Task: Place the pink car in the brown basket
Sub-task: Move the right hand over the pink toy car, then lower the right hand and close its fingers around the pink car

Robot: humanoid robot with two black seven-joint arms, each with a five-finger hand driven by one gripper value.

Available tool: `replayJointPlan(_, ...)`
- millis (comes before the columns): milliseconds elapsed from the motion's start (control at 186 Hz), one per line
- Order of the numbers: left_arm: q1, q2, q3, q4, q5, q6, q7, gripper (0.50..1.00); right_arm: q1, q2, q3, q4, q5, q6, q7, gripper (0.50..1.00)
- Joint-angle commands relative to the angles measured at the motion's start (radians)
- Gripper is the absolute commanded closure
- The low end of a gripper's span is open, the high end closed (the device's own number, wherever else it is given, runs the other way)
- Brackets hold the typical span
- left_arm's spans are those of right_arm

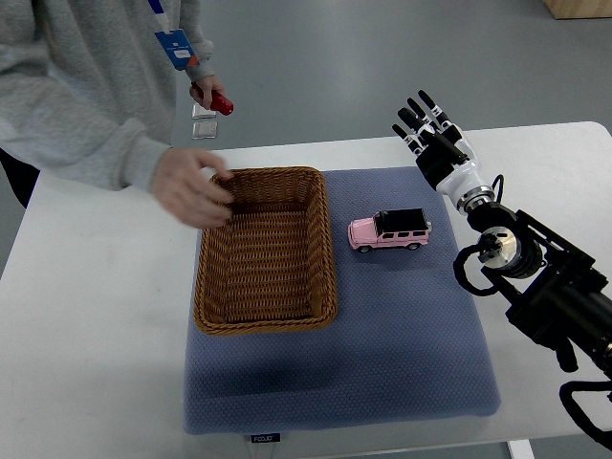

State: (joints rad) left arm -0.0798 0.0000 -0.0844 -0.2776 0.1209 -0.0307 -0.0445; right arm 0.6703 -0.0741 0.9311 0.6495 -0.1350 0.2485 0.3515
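Note:
A pink toy car (389,230) with a black roof lies on the blue mat, just right of the brown wicker basket (265,251). The basket holds nothing. My right hand (427,124) hovers over the mat's far right corner, above and to the right of the car, with its black fingers spread and holding nothing. Its arm comes in from the right edge. No left arm shows.
The blue mat (402,354) covers the middle of a white table (86,363). A person in a grey sweater stands at the far left, one hand (191,186) resting on the basket's far left rim and the other holding a small red object (220,103).

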Motion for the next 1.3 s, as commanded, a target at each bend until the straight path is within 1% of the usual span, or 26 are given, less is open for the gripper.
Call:
replayJointPlan(0,0.000,0.000,0.003,0.000,0.000,0.000,0.000,0.500,0.000,0.001,0.000,0.001,0.000,0.000,0.000,0.587)
replayJointPlan(102,0.000,0.000,0.000,0.002,-0.001,0.002,-0.006,0.500,0.006,-0.003,-0.002,0.001,-0.017,0.005,-0.003,0.587)
replayJointPlan(188,0.000,0.000,0.000,0.002,0.000,0.002,-0.011,0.500,0.034,-0.027,-0.020,0.002,-0.103,0.017,-0.009,0.589)
replayJointPlan(269,0.000,0.000,0.000,0.002,-0.001,0.002,-0.011,0.500,0.074,-0.090,-0.100,0.009,-0.270,0.018,-0.011,0.589)
replayJointPlan(355,0.000,0.000,0.000,0.002,-0.001,0.002,-0.011,0.500,0.152,-0.159,-0.226,0.010,-0.477,0.021,-0.013,0.589)
replayJointPlan(415,0.000,0.000,0.000,0.002,-0.001,0.002,-0.009,0.500,0.207,-0.205,-0.330,0.019,-0.614,0.043,-0.025,0.587)
replayJointPlan(490,0.000,0.000,0.000,0.002,0.000,0.002,-0.008,0.500,0.288,-0.283,-0.476,0.084,-0.776,0.080,-0.052,0.587)
replayJointPlan(544,0.000,0.000,0.000,0.002,0.000,0.000,-0.009,0.500,0.342,-0.351,-0.592,0.180,-0.880,0.106,-0.095,0.589)
replayJointPlan(587,0.000,0.000,0.000,0.002,0.000,0.000,-0.009,0.500,0.342,-0.351,-0.592,0.180,-0.880,0.106,-0.095,0.589)
replayJointPlan(592,0.000,0.000,0.000,0.002,0.000,0.002,-0.008,0.500,0.371,-0.393,-0.673,0.259,-0.937,0.121,-0.129,0.587)
replayJointPlan(598,0.000,0.000,0.000,0.002,0.000,0.002,-0.008,0.500,0.371,-0.394,-0.673,0.260,-0.937,0.121,-0.129,0.587)
replayJointPlan(608,0.000,0.000,0.000,0.002,0.000,0.002,-0.008,0.500,0.388,-0.407,-0.709,0.295,-0.953,0.130,-0.140,0.587)
replayJointPlan(651,0.000,0.000,0.000,0.002,0.000,0.000,-0.008,0.500,0.420,-0.421,-0.764,0.340,-0.960,0.143,-0.157,0.587)
replayJointPlan(684,0.000,0.000,0.000,0.002,0.000,0.002,-0.008,0.500,0.434,-0.426,-0.795,0.354,-0.968,0.147,-0.167,0.587)
replayJointPlan(791,0.000,0.000,0.000,0.002,0.000,0.002,-0.008,0.500,0.434,-0.424,-0.833,0.352,-0.979,0.143,-0.200,0.587)
replayJointPlan(904,0.000,0.000,0.000,0.002,0.000,0.002,-0.006,0.500,0.420,-0.417,-0.833,0.351,-0.980,0.126,-0.201,0.587)
replayJointPlan(1039,0.000,0.000,0.000,0.002,-0.001,0.002,-0.006,0.500,0.400,-0.391,-0.834,0.322,-0.983,0.071,-0.201,0.587)
replayJointPlan(1292,0.000,0.000,0.000,0.003,-0.001,0.002,-0.006,0.500,0.373,-0.366,-0.836,0.275,-1.049,0.045,-0.201,0.589)
